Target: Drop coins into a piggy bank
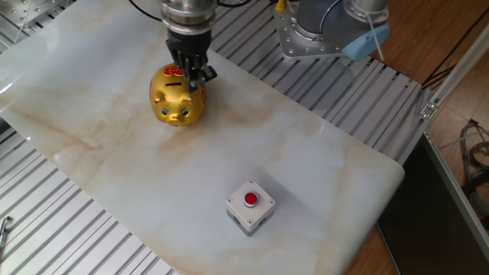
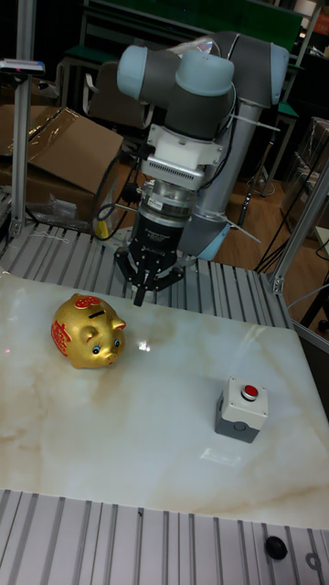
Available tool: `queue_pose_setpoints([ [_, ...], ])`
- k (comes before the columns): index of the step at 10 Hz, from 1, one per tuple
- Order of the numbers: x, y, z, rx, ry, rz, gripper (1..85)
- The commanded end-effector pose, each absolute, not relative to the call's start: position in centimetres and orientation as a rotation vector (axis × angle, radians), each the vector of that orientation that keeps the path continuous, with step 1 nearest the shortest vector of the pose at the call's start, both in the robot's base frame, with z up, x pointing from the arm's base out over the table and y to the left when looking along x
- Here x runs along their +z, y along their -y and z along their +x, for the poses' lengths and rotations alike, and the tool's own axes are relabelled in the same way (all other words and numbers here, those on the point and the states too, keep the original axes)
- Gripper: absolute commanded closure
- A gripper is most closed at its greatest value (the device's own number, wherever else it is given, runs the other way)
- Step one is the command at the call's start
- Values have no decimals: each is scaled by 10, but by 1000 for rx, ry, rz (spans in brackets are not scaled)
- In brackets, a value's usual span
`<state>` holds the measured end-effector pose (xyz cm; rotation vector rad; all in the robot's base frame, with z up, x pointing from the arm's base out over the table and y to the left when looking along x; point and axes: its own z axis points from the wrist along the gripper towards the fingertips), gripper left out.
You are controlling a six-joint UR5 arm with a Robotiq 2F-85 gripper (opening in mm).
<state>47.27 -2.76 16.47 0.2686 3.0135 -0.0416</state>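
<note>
Piggy bank (image 1: pixel 177 97), a shiny gold pig with red markings on its flank and back, blue eyes, small ears and a dark slot on top, standing upright on a pale marble-patterned tabletop (image 1: pixel 306 176) toward its far left part, snout facing the fixed camera. In the tall fixed view the same bank (image 2: pixel 86 331) shows its slot uncovered and a red emblem on the rump. The gripper (image 2: pixel 143 291) of the UR5 arm (image 2: pixel 196 87) hangs just beside the bank, behind it and apart from it in the tall view; its three dark fingers (image 1: pixel 194 70) point downward with their tips close together, and whether anything is pinched between them cannot be told. No coin can be made out in either view. A grey push-button box (image 1: pixel 250 205) with a red round button (image 1: pixel 250 200) sits well apart from the bank, nearer the front of the slab. The slab rests on a ribbed aluminium frame (image 1: pixel 69 229). Cardboard boxes (image 2: pixel 57 142) and a wooden floor (image 1: pixel 428 34) lie beyond. No legible writing appears.
</note>
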Motion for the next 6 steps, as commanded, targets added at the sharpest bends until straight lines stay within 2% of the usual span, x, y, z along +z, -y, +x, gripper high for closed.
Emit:
queue_pose_setpoints([
  [1, 173, 24, 464, -62, -3023, 186, 847],
  [6, 170, 23, 463, -64, -3032, 168, 847],
])
